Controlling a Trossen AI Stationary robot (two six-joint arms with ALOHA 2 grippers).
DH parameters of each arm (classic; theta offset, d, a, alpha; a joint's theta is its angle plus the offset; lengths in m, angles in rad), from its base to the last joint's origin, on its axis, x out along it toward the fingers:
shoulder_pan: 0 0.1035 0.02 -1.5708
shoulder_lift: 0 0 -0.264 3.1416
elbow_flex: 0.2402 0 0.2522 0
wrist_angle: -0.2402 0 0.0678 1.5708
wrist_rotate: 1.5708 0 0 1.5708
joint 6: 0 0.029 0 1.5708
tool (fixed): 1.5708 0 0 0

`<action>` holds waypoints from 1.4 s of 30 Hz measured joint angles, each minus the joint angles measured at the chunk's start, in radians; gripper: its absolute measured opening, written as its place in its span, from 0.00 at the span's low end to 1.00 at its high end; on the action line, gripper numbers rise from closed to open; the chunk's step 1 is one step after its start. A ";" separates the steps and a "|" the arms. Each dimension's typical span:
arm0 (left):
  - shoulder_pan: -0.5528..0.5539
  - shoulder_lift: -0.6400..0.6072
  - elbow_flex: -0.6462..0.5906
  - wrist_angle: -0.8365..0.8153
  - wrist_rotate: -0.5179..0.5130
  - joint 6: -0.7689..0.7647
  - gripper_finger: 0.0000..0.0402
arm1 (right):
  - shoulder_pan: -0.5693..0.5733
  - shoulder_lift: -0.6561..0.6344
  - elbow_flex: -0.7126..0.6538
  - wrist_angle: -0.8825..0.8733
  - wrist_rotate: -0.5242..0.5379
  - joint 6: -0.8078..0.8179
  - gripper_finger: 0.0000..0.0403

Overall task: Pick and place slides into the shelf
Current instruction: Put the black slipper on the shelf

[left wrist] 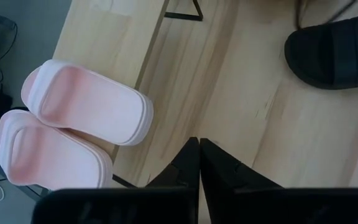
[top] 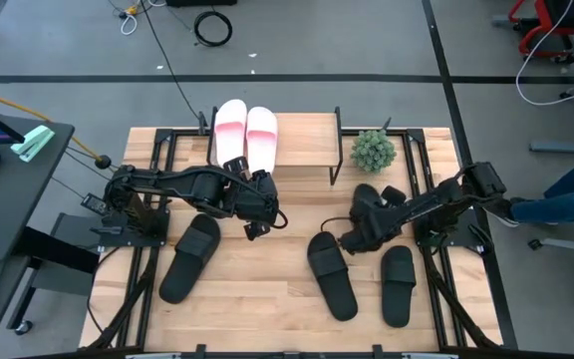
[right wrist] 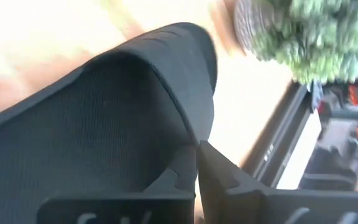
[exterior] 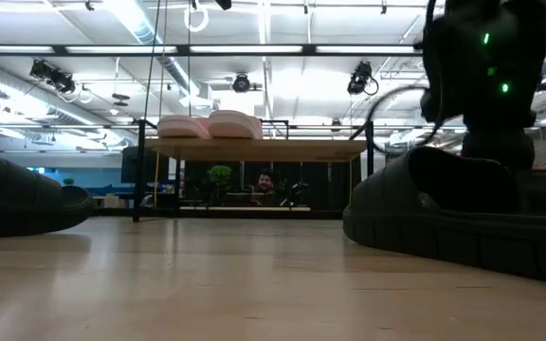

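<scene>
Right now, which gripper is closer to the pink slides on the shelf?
Left. The left gripper sits just in front of the shelf, a little below the pink slides. The right gripper is farther off, by the black slides near the plant.

Two pale pink slip-on slides with white soles (top: 246, 136) and four plain black rubber slides (top: 190, 257) are visible, plus one small green potted plant (top: 373, 150).
</scene>
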 joint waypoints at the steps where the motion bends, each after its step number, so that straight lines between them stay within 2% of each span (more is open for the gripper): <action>1: 0.000 0.000 0.000 0.000 0.000 0.000 0.03 | 0.019 0.000 0.021 -0.004 0.001 0.000 0.01; 9: 0.000 0.000 0.000 0.000 0.000 0.000 0.02 | 0.169 -0.017 0.234 -0.027 -0.014 -0.032 0.01; 14: 0.000 0.000 0.000 0.000 0.000 0.000 0.05 | 0.244 -0.060 0.370 -0.016 -0.024 -0.080 0.01; 18: 0.000 0.000 0.000 0.000 0.000 0.001 0.05 | 0.273 -0.098 0.460 -0.013 0.062 -0.136 0.01; 21: 0.000 0.000 0.000 0.000 0.000 0.004 0.03 | 0.259 -0.121 0.502 0.031 0.144 -0.245 0.01; 26: 0.000 0.000 0.000 0.001 0.000 0.043 0.02 | 0.160 -0.149 0.532 0.172 0.250 -0.487 0.00; 34: 0.000 0.000 0.000 0.004 0.000 0.045 0.06 | -0.141 -0.157 0.533 0.276 0.327 -0.783 0.00; 39: 0.000 0.000 0.000 0.004 0.000 0.056 0.05 | -0.323 -0.157 0.532 0.379 0.329 -0.941 0.00; 42: 0.000 0.000 0.000 0.004 0.000 0.078 0.03 | -0.413 -0.157 0.532 0.464 0.274 -1.044 0.00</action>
